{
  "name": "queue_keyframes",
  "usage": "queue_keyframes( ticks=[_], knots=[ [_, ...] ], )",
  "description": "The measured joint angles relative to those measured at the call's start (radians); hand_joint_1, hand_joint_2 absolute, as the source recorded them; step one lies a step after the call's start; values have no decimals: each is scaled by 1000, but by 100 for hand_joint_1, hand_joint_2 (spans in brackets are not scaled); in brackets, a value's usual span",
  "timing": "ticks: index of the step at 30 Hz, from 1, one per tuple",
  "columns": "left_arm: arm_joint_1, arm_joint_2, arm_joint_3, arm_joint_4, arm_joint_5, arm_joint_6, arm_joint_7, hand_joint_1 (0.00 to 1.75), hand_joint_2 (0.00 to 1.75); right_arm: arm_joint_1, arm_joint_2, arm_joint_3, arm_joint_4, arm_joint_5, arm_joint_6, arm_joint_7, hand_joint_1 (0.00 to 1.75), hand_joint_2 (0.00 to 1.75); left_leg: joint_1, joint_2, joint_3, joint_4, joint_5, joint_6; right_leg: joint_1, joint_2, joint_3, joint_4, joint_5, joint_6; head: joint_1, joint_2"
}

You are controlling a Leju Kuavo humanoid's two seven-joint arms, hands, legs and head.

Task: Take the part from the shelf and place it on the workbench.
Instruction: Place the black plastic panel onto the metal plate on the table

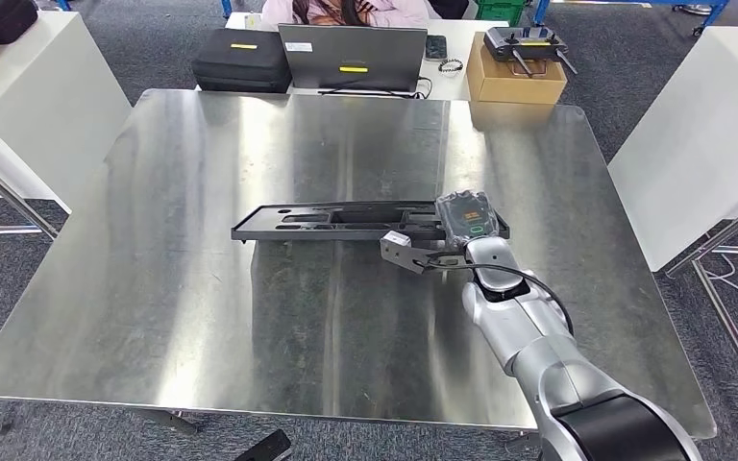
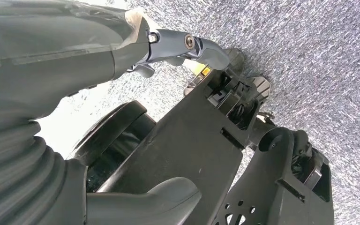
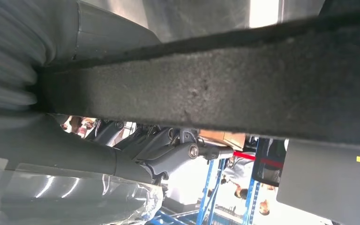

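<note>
Steel-topped table [image 1: 202, 288] bearing a long flat black plastic part [image 1: 336, 222], its end held by the right hand [image 1: 466, 226]; left hand's [image 2: 51, 70] grasp indeterminable.

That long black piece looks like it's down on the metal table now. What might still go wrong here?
The right hand sits at one end of the long black part, so pulling away carelessly may drag or swing it across the slick steel workbench. If the fingers catch on the part's edge, it might lift again.
</note>
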Motion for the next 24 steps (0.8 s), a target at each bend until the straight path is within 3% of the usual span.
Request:
queue_keyframes(
  ticks=[3,24],
  knots=[
    [1,0,0,0,1,-1,-3,0,175,0,2,2,11,0,1,1,0,0,0,0,0,0,0,0,0,0,0,0,0,0,0,0],
    [3,14,-5,1,47,-15,-6,0,175,-31,-5,18,-23,-4,118,-56,0,0,0,1,0,0,0,0,0,0,0,0,0,0,0,0]
  ],
)
